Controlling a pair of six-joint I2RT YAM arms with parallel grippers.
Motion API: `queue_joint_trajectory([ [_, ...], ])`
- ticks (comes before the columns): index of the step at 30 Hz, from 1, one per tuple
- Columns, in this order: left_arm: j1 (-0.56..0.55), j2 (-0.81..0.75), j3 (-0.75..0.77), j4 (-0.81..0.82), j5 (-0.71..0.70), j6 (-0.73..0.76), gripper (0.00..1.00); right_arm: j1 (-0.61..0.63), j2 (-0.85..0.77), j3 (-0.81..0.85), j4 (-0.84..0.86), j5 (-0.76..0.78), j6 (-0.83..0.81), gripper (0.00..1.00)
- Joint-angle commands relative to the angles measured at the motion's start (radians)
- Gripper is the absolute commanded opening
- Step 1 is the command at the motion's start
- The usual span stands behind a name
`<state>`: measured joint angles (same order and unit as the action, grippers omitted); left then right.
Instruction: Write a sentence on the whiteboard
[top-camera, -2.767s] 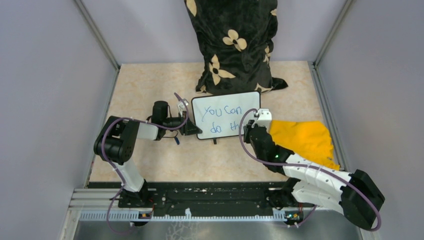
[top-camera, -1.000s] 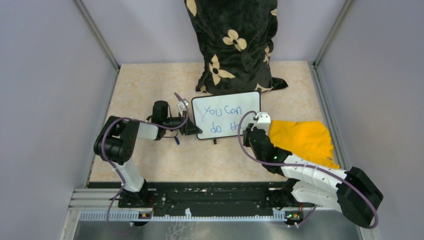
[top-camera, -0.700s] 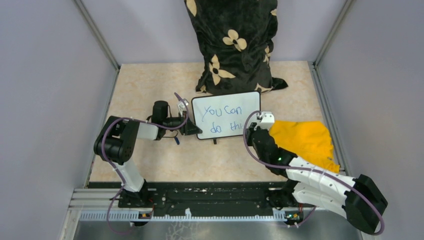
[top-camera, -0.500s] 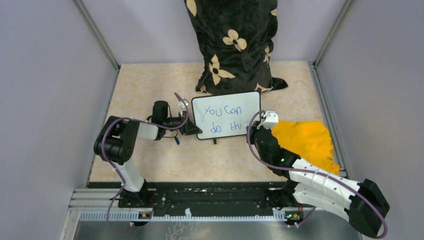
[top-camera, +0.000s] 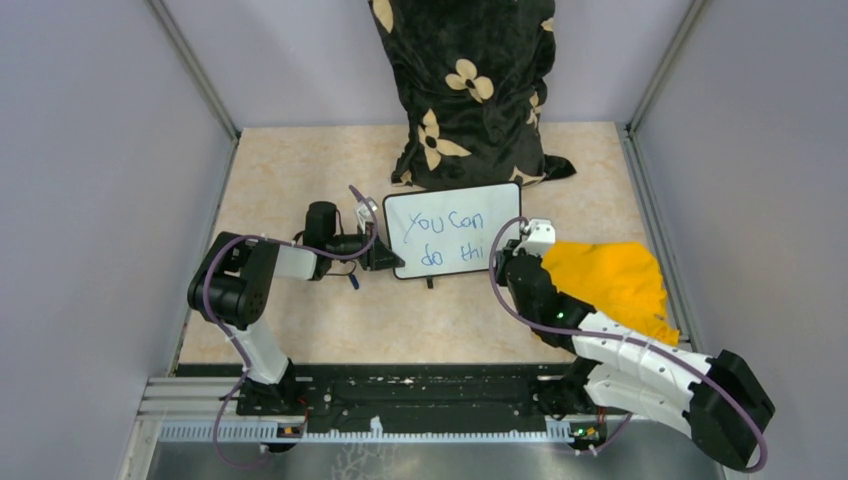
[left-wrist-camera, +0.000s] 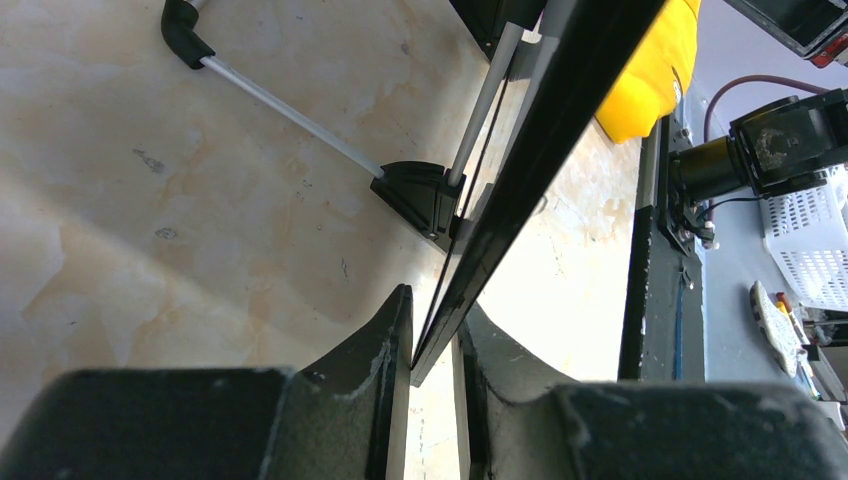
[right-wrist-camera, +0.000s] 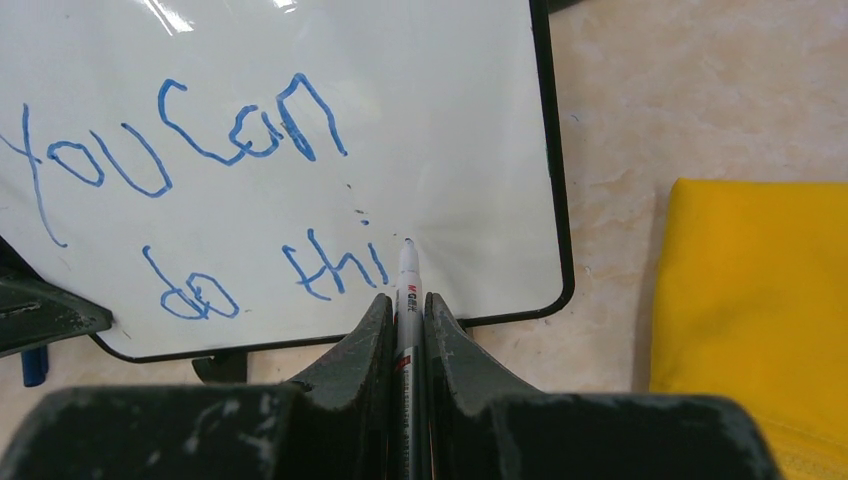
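Note:
The whiteboard (top-camera: 452, 230) stands tilted at mid-table, propped on its feet. My left gripper (top-camera: 385, 258) is shut on its lower left edge; in the left wrist view the black frame (left-wrist-camera: 560, 110) runs between the two fingers (left-wrist-camera: 432, 330). The sentence (right-wrist-camera: 245, 140) reads "You can" above "do thi" in blue. My right gripper (right-wrist-camera: 407, 305) is shut on a white marker (right-wrist-camera: 408, 280). The marker's tip sits at the board just right of the "i". From above, the right gripper (top-camera: 505, 250) is at the board's lower right corner.
A yellow cloth (top-camera: 605, 280) lies right of the board, beside my right arm. A black floral cushion (top-camera: 465, 90) stands behind the board. The board's black foot and wire stand (left-wrist-camera: 415, 195) rest on the tabletop. A small blue piece (top-camera: 353, 280) lies under my left gripper.
The letter "i" has appeared after "th" on the lower line. My right gripper has shifted slightly right with the marker. The left arm and the board have not moved.

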<state>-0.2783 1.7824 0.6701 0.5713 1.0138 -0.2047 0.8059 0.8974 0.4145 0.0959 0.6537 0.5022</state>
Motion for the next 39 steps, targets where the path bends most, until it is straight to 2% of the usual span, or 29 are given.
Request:
queue_joint_trajectory([
  [1, -0.007, 0.021, 0.02, -0.008, -0.023, 0.036, 0.26, -0.015, 0.018, 0.055, 0.069, 0.011, 0.003, 0.0],
  [39, -0.006, 0.02, 0.021, -0.011, -0.023, 0.037, 0.26, -0.044, 0.093, 0.037, 0.083, -0.075, 0.014, 0.0],
])
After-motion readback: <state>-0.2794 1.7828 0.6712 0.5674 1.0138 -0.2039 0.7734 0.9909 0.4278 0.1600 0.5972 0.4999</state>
